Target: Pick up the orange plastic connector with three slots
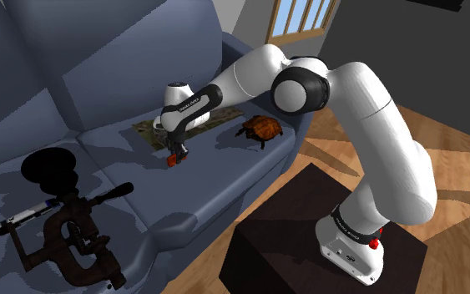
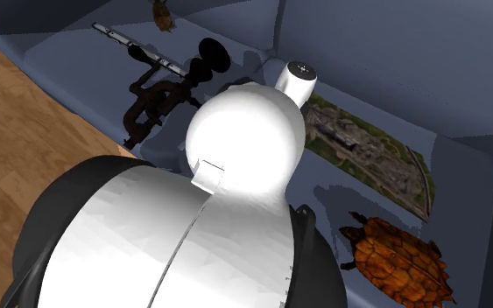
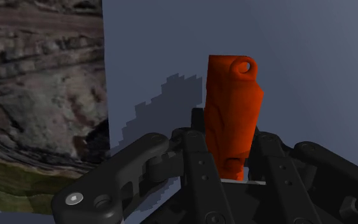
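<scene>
My all-black two-finger gripper is closed on the lower end of the orange oblong connector. Both are low over the blue sofa seat, just beside the flat mottled brown-green mat.

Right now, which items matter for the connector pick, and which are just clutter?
Job in hand:
orange connector, clasped in the pincer

Lying about:
brown turtle
rock-patterned mat
dark rusty clamp
All lie on the blue sofa.
</scene>
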{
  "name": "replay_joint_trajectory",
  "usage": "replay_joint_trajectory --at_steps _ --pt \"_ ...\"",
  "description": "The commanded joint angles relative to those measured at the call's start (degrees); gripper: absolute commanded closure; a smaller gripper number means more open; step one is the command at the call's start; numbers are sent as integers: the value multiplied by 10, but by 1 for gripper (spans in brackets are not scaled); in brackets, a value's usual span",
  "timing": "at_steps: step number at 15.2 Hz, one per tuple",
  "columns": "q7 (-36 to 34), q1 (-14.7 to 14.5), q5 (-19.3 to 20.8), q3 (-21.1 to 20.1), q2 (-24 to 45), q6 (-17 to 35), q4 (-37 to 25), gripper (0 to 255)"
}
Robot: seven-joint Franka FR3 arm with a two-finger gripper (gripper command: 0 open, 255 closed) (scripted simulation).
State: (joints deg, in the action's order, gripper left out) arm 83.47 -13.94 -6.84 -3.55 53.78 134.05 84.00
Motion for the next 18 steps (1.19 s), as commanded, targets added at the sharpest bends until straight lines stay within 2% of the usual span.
replay_joint_trajectory --at_steps 1,18 --pt "0 0 0 0 -1 3 5 255" --pt "-9 1 1 0 -90 -56 34 255"
